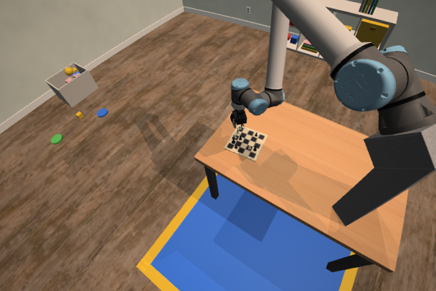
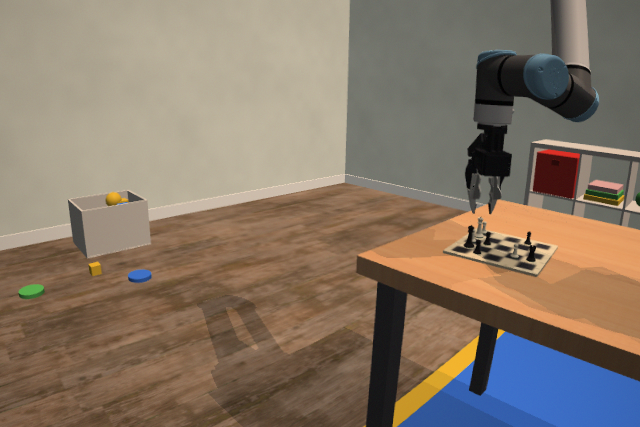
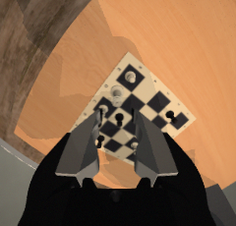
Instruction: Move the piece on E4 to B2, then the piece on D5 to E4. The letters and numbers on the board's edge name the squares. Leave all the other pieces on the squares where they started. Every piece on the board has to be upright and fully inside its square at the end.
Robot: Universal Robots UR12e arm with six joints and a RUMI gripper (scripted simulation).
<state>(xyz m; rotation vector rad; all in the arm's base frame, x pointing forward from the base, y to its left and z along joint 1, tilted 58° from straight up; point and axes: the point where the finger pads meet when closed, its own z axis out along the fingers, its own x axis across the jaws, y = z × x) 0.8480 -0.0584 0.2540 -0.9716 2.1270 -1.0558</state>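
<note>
Locate the end effector [image 2: 481, 208] above the chessboard [image 2: 543, 261]. It hangs clear of the pieces, over the board corner that lies at 10 o'clock from the board's centre in the exterior view. Its two fingers point straight down. They stand partly apart with a visible gap, and nothing is held between them.

Locate the one chessboard on the counter [image 2: 516, 303], near the counter's edge at 9 o'clock in the exterior view.

Count the pieces in the exterior view:
- Black pieces [image 2: 469, 237]: at least five.
- White pieces [image 2: 514, 250]: at least two, one of them a tall piece [image 2: 481, 226] directly under the end effector.

All the pieces you can see stand upright on the board. Some overlap, so treat the count as a minimum.

In the wrist view, one black piece [image 3: 119, 118] shows in the gap between the fingers, far below them. Two white pieces [image 3: 116, 93] stand beyond it toward 12 o'clock.

The letters and numbers on the board's edge are too small to read. You cannot tell which pieces occupy E4 and D5, or which square is B2.

Note the items on the floor:
- One open box [image 2: 109, 228].
- One yellow cube [image 2: 95, 268], at 6 o'clock from the box.
- One blue disc [image 2: 139, 275], at 5 o'clock from the box.
- One green disc [image 2: 31, 291], at 8 o'clock from the box.
</note>
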